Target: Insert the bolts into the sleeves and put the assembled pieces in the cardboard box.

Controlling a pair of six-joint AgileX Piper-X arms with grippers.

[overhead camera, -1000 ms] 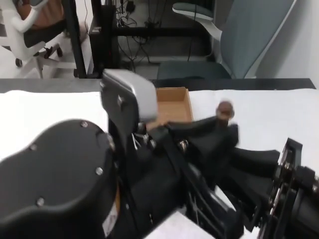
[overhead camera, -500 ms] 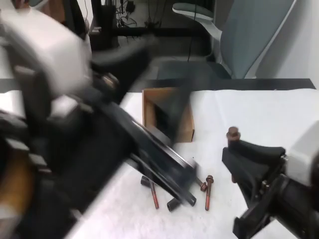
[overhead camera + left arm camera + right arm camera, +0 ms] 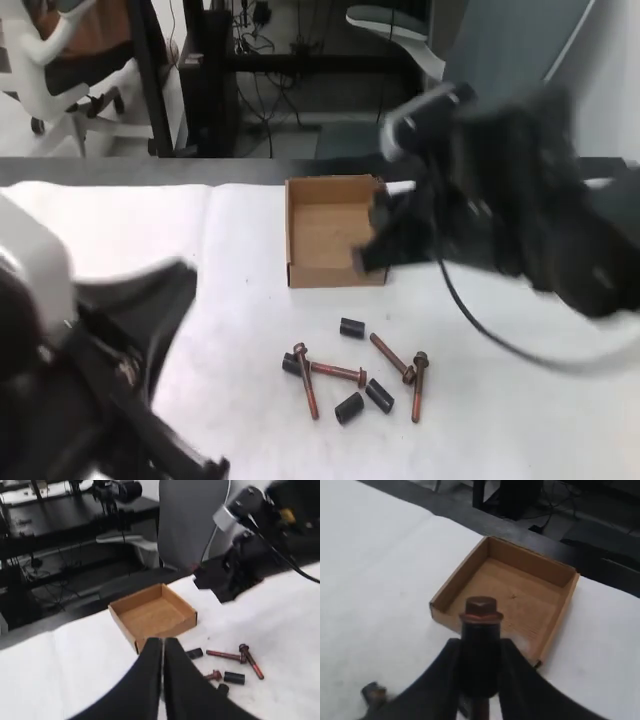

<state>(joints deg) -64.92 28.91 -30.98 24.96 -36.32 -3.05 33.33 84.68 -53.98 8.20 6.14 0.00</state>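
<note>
One assembled piece (image 3: 479, 630), a copper-coloured bolt seated in a dark sleeve, is clamped in the right claw (image 3: 480, 652). The fingers press on the sleeve from both sides and the bolt head stands proud above them.

The right claw hangs close beside the cardboard box (image 3: 515, 592), at its right-hand wall as the high view shows it. Whether the piece is already over the opening cannot be told. The box sits at the middle of the white-covered surface (image 3: 520, 400), toward its far edge, and its floor is bare.

The left claw (image 3: 162, 652) has its fingers pressed together with nothing between them. It sits toward the near left corner of the surface, aimed at the box.

Four loose bolts (image 3: 338, 372) and what appear to be four loose sleeves (image 3: 351, 328) lie scattered between the box and the near edge, well apart from either claw.

Assessment: insertion is done for this piece, and the step in hand is delivery to the box. The next move calls for bringing the piece squarely over the opening, lowering it clear of the right wall, then parting the fingers. The task is at an early stage, as every other bolt and sleeve is unpaired.
</note>
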